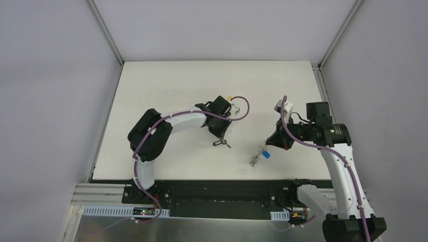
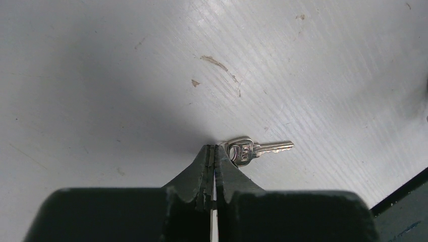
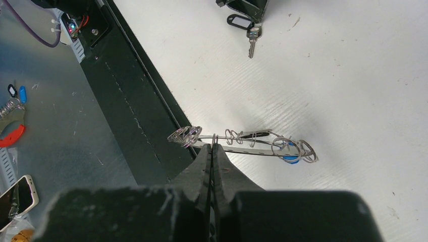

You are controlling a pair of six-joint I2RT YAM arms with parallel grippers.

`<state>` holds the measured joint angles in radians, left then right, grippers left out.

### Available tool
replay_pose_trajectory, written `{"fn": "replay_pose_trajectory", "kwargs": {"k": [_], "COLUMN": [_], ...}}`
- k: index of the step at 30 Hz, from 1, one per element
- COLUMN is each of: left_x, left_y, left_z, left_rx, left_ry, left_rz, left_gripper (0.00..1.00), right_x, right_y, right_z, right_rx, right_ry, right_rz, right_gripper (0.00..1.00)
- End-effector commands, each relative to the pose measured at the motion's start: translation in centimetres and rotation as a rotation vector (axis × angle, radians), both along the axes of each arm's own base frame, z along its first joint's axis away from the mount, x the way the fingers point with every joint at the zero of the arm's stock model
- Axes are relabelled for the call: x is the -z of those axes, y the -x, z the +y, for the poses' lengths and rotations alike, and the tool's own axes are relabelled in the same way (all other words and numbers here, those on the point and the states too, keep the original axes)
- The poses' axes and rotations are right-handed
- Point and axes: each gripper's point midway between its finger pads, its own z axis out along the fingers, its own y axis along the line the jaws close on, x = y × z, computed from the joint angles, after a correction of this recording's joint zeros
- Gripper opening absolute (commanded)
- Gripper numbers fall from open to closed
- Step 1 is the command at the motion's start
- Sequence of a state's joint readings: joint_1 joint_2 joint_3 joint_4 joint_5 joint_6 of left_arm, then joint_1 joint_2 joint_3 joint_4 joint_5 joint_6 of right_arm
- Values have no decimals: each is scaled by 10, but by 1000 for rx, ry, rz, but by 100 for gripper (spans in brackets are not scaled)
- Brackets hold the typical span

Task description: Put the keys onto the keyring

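A silver key (image 2: 252, 149) lies flat on the white table (image 2: 101, 75), blade pointing right. It shows small in the top view (image 1: 228, 145) with a black tag (image 1: 217, 143) beside it. My left gripper (image 2: 214, 147) is shut with its tips at the thin wire ring on the key's head. The keyring (image 3: 247, 146), a flat grey ring seen edge-on with wire loops round its rim, hangs tilted above the table (image 1: 257, 155). My right gripper (image 3: 212, 146) is shut on one of its loops. A blue key (image 3: 289, 158) tag hangs from it.
The black base rail (image 3: 126, 101) runs along the table's near edge, just below the keyring. Beyond it on the metal shelf lie a phone (image 3: 17, 195), a red tool (image 3: 12, 135) and small blue and black tags (image 3: 18, 93). Grey walls enclose the table.
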<state>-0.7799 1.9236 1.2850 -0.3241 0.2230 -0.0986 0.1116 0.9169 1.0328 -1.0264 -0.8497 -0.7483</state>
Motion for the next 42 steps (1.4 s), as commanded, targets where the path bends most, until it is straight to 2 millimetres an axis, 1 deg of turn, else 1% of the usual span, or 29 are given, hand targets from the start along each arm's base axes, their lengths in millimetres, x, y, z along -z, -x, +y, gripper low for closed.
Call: {"fn": "replay_pose_trajectory", "kwargs": {"k": [1,10,13,19,23,28,42], "left_x": [-24,-45,-45,-37,-27,-18,-17], "left_y": [15,21,23,21,20,21,26], "left_z": [-4,-11,-11,-9,-9,-8,-3], "left_rx": [10,69,87,102,104,102,107], "left_ry": [44,144,158,132,103,84,72], "left_rz": [24,-8,-13,-19,0,24,38], "left_gripper": [0,0,0,0,0,4,16], "right_x": [-12,-10,-9,-6,-5,-2,0], "right_y": [-2,-6,-7,-7,-6,-6,-6], "right_z": [2,1,1,1,1,-1,-1], "right_rx": [0,1,0,1,2,7,8], "right_ry": [-24,-17,-16,-13,-10,-1,-4], "right_rz": [-51,-48,-48,-44,-40,-40,-36], "right_gripper": [0,0,0,0,0,0,0]}}
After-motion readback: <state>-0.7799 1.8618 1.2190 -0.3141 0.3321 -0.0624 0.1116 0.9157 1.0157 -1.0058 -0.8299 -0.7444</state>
